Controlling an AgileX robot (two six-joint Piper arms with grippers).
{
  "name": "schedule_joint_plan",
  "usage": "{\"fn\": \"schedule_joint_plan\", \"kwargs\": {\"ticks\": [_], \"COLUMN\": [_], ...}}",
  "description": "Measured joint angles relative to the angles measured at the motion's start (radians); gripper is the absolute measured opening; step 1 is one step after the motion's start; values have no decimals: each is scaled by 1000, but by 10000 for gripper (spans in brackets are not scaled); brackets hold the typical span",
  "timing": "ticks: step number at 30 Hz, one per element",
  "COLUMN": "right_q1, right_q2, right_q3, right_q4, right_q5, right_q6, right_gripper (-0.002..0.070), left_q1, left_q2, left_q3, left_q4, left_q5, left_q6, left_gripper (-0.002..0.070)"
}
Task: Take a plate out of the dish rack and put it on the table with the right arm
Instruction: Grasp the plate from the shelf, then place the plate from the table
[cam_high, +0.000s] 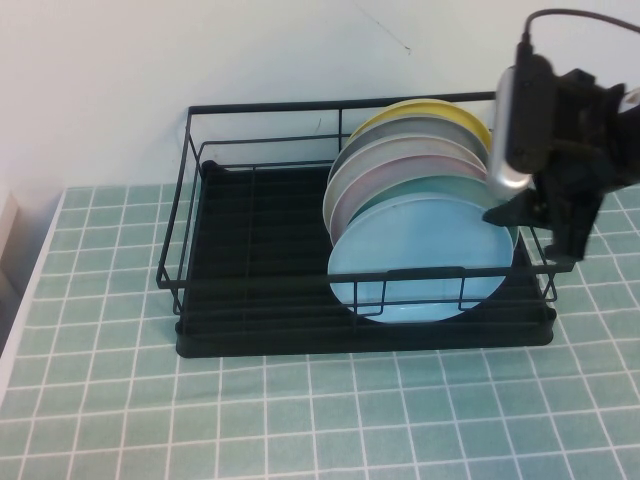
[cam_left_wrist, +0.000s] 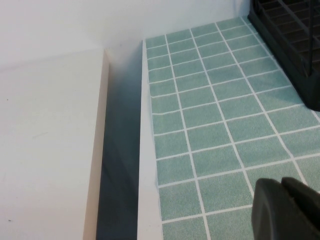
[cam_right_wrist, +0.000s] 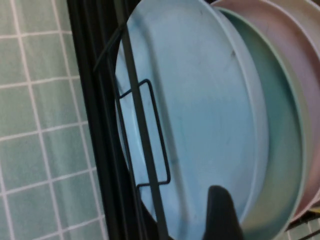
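Sky-blue and matte, the plate (cam_high: 420, 262) stands on edge at the front of a stack of plates in the right end of the dish rack (cam_high: 250, 250), its face turned toward the front rail and tipped back against a mint-green plate (cam_high: 440, 187). Pink, grey and yellow plates lean behind that. The right gripper (cam_high: 525, 215) hangs at the plate's upper right rim; its jaws are partly open. The left gripper (cam_left_wrist: 290, 210) sits low over the tiled counter (cam_high: 100, 400), well left of the rack, jaws shut on nothing.

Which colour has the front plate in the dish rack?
Light sky-blue. The plate shows best in the right wrist view, standing in the dish rack.
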Motion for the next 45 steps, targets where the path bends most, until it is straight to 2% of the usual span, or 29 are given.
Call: {"fn": "schedule_joint_plan", "kwargs": {"ticks": [8,21,25,27,30,31,40,45], "right_q1": [52,56,56,56,58,58,58,58], "right_q2": [81,163,178,180,177,173,-64,-252], "right_q3": [-1,-8,-8,-10,-33,-41,-111,-111], "right_q4": [0,0,0,0,-2,-2,-63,-79], "right_q5": [-126,-192,-220,-228,-217,-216,-44,73], "right_q6": [-34,-38,-38,-38,-21,-9,150,333], "right_gripper": [399,391,327,249,95,77,67,67], "left_q1": [0,0,0,0,0,0,0,0], "left_q2": [0,0,0,0,0,0,0,0], "left_q3": [0,0,0,0,0,0,0,0], "left_q4": [0,0,0,0,0,0,0,-1], "left_q5": [0,0,0,0,0,0,0,-2], "left_q6": [0,0,0,0,0,0,0,0], "left_gripper": [-3,-3,-3,-3,-3,-3,-3,-3]}}
